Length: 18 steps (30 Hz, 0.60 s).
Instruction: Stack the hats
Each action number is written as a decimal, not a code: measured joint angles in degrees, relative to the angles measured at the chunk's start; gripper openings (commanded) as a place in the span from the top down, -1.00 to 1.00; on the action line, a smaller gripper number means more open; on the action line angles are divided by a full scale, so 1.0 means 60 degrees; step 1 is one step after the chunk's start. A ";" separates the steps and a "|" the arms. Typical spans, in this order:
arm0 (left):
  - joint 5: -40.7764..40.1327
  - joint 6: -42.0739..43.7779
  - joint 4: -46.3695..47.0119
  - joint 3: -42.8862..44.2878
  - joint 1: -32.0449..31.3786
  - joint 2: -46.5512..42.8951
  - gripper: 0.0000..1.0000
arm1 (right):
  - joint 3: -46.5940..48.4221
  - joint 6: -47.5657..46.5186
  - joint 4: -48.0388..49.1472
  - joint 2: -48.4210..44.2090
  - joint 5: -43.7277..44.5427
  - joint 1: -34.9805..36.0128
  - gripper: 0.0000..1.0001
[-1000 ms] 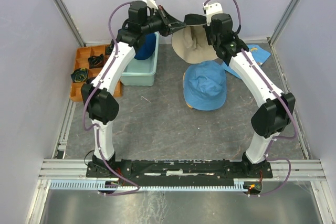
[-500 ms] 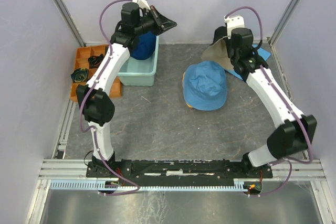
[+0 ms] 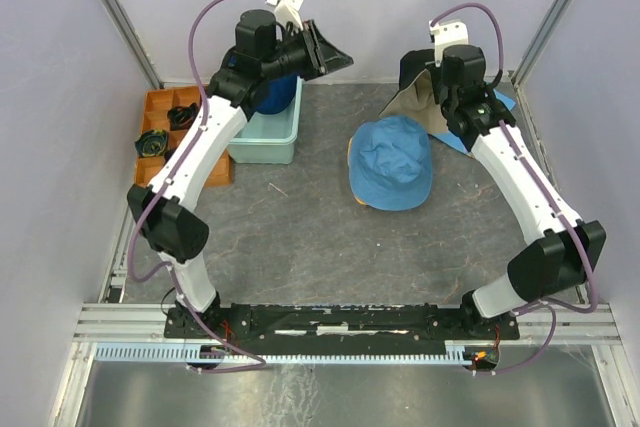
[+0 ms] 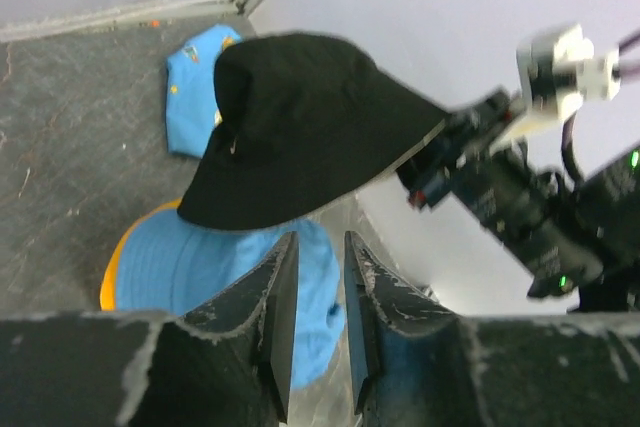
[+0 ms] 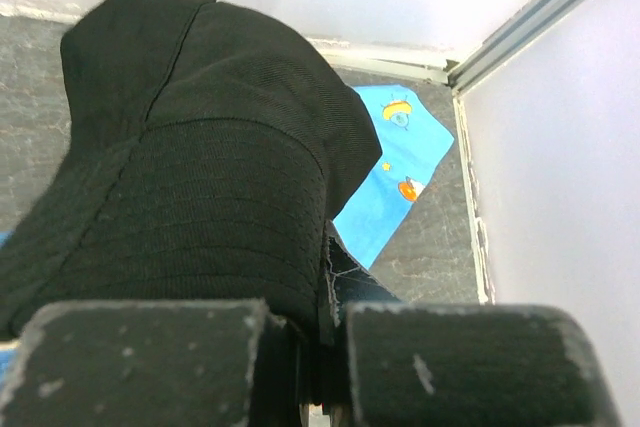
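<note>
My right gripper (image 3: 437, 95) is shut on the brim of the black hat (image 3: 408, 99), which hangs at the back right with its tan lining showing. In the right wrist view the black hat (image 5: 200, 177) fills the space ahead of the right gripper (image 5: 330, 347). My left gripper (image 3: 330, 52) is raised at the back, slightly open and holding nothing. In its own view the left gripper (image 4: 318, 287) points at the black hat (image 4: 300, 127). A light blue hat (image 3: 390, 162) lies over a yellow-orange hat (image 3: 360, 203) mid-table. The navy hat (image 3: 270, 92) sits in the tub.
The mint-green tub (image 3: 265, 137) stands at the back left, with an orange compartment tray (image 3: 165, 132) beside it. A printed light-blue cloth (image 3: 490, 107) lies flat in the back right corner, under the hanging hat. Walls enclose the table on three sides.
The black hat, held between both grippers a second ago, now hangs from the right gripper alone, farther right. The left gripper has let go and opened slightly.
</note>
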 measured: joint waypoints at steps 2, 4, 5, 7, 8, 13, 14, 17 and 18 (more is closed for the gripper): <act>-0.0102 0.0448 -0.0331 -0.0433 -0.0233 -0.0470 0.15 | 0.0408 0.0073 -0.0168 0.0244 -0.0073 0.0011 1.00; -0.0204 0.0794 -0.0550 -0.0780 -0.0408 -0.0907 0.06 | 0.0736 0.0120 -0.0280 0.0379 -0.0117 0.0055 1.00; -0.0244 0.0951 -0.0634 -0.0929 -0.0492 -0.1100 -0.01 | 0.0838 0.0138 -0.0306 0.0401 -0.0131 0.0091 1.00; -0.0339 0.1260 -0.0772 -0.1231 -0.0739 -0.1545 -0.12 | 0.1027 0.0142 -0.0404 0.0412 -0.0135 0.0229 1.00; -0.0408 0.1435 -0.0823 -0.1370 -0.0863 -0.1759 -0.13 | 0.1122 0.0146 -0.0466 0.0423 -0.0131 0.0313 1.00; -0.0648 0.1785 -0.0616 -0.2142 -0.1417 -0.2499 -0.52 | 0.1384 0.0138 -0.0568 0.0474 -0.0007 0.0827 1.00; -0.0663 0.1756 -0.0430 -0.2412 -0.1479 -0.2583 -0.63 | 0.1406 0.0142 -0.0590 0.0488 0.0051 0.0943 1.00; -0.0816 0.1246 0.0244 -0.3304 -0.1537 -0.2634 -0.70 | 0.1435 0.0138 -0.0586 0.0546 0.0142 0.1206 1.00; -0.0889 0.1024 0.0397 -0.3566 -0.1530 -0.2630 -0.71 | 0.1435 0.0142 -0.0586 0.0561 0.0171 0.1268 1.00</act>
